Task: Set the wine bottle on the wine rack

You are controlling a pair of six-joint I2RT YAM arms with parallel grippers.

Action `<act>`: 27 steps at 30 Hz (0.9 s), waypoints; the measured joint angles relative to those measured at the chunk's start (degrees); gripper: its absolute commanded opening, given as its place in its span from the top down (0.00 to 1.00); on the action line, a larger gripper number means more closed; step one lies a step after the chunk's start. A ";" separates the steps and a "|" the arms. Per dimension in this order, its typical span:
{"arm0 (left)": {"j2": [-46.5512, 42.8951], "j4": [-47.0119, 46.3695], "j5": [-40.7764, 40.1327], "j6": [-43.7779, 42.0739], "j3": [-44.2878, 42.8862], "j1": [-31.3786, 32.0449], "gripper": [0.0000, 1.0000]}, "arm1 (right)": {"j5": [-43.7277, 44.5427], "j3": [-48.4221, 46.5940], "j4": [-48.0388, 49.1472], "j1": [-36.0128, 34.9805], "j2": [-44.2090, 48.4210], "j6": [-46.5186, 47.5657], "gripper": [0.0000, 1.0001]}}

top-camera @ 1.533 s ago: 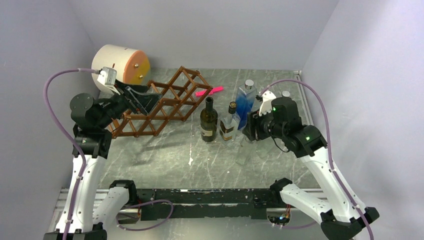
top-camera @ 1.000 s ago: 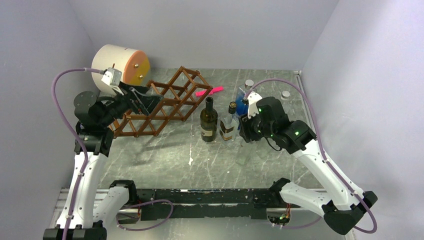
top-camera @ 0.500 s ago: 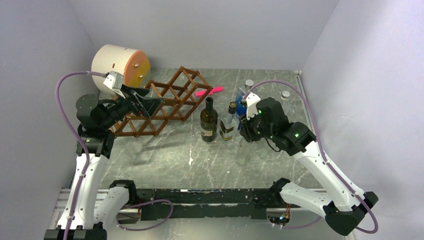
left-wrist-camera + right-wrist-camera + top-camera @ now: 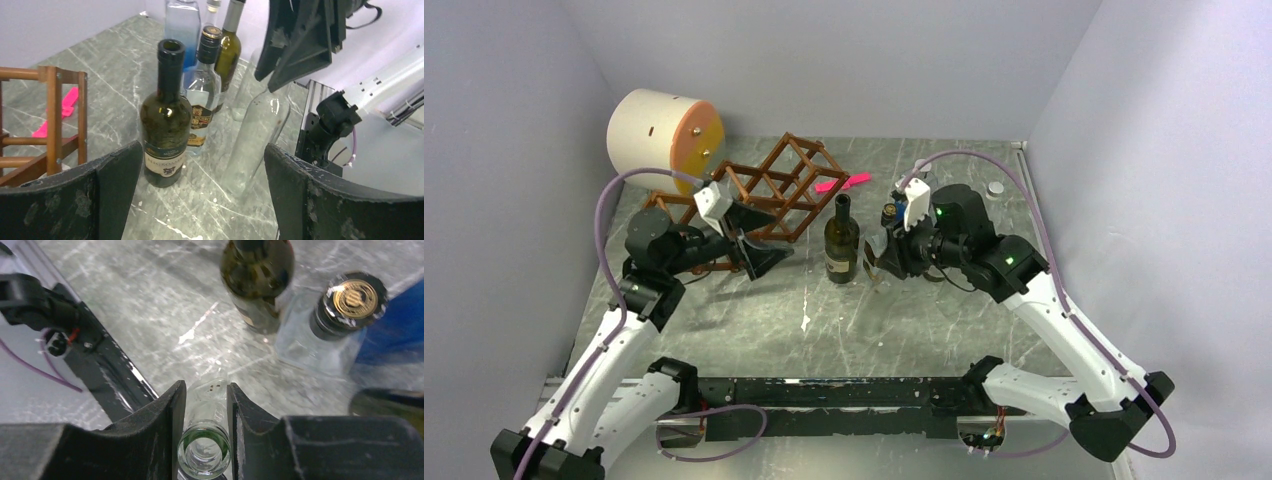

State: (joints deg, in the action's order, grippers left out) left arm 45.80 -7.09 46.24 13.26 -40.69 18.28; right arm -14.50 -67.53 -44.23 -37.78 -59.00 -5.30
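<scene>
Pinching clear bottle (image 4: 204, 447) by neck w/ right pincer (image 4: 205, 392), centre-right in top view, tilted over desk (image 4: 824, 320). Holding left pincer (image 4: 202, 155) spread, empty. Aiming for rack (image 4: 769, 190), upper left-centre, well apart. Could slip: slick glass, narrow grip. Could clip dark bottle (image 4: 841, 245) nearby on swing.

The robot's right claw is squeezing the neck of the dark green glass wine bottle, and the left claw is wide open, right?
Not quite. The right claw is squeezing the neck of the clear glass bottle, as the right wrist view shows. The dark green glass wine bottle stands free beside it. The left claw is wide open.
</scene>
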 measured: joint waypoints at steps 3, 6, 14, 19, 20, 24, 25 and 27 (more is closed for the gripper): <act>0.00 -0.63 -0.44 -1.03 1.36 2.34 0.01 | -2.56 0.00 3.50 -0.17 -1.49 -2.73 1.00; -0.31 -3.28 -1.81 -0.39 4.98 5.77 0.01 | -4.00 0.00 6.93 -0.26 -2.56 -5.46 1.00; 2.69 -10.64 -12.66 2.01 15.47 19.76 0.01 | -5.31 0.00 14.34 -1.38 -3.67 -11.72 1.00; 6.80 -14.05 -18.47 -2.36 15.26 26.14 0.01 | -6.08 0.00 16.98 -2.29 -4.28 -13.38 1.00; 7.54 -14.84 -18.93 -3.34 15.26 26.69 0.01 | -6.29 0.00 17.25 -2.43 -4.39 -13.35 1.00; 9.35 -17.73 -20.15 -5.42 15.54 27.30 0.01 | -7.80 0.00 17.62 -2.82 -4.66 -12.63 1.00; 9.42 -19.10 -20.13 -5.70 16.11 27.30 0.01 | -8.09 0.00 17.77 -2.84 -4.66 -12.37 1.00; 9.38 -21.33 -19.78 -6.19 17.38 27.32 0.01 | -8.87 0.00 17.99 -2.84 -4.66 -11.78 1.00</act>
State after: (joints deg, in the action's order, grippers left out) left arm 55.18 -28.42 26.46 7.07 -23.31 45.60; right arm -23.38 -67.53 -26.24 -40.62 -63.66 -17.08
